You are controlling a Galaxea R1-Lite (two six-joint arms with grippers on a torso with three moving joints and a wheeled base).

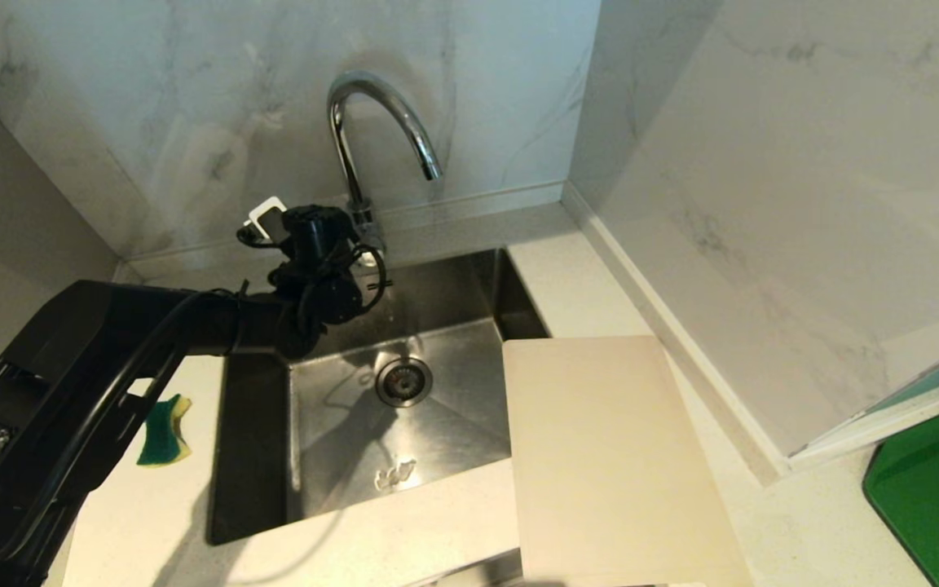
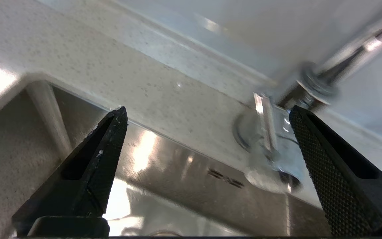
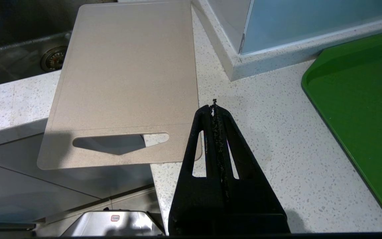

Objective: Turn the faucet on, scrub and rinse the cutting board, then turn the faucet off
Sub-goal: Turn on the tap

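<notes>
**Onlooker A:** Black left arm [image 1: 70, 391] fills the near-left of the head view, reaching over the sink [image 1: 257, 456] to the back rim. Left gripper [image 2: 207, 116] has its fingers [image 2: 108, 146] spread wide, grasping nothing. One finger stands just beside the lever [image 2: 264, 122] at the foot of the faucet [image 1: 380, 122]; whether it touches, I cannot tell.

**Onlooker B:** And the hazard at that point?

**Onlooker A:** Likely a glancing push. If the finger meets the chrome base instead of the small lever, it may slide off and no water runs. A hard shove could throw the tap fully open and splash the worktop [image 1: 404, 538].

**Onlooker B:** Where is the cutting board [image 1: 616, 456]?

**Onlooker A:** On the worktop at the sink's right edge, dry, its left side just over the basin and its slotted end hanging past the worktop's front edge. A careless nudge there might tip it off the front. Right gripper [image 3: 215, 106] hangs above the worktop near that slotted end, fingers clenched together on nothing.

**Onlooker B:** The sponge [image 1: 164, 430]?

**Onlooker A:** On the worktop left of the sink, right beside the left arm. The same arm may have to fetch it, so a sweep back could knock it into the basin. A green mat [image 1: 934, 489] lies at the far right, well apart.
</notes>
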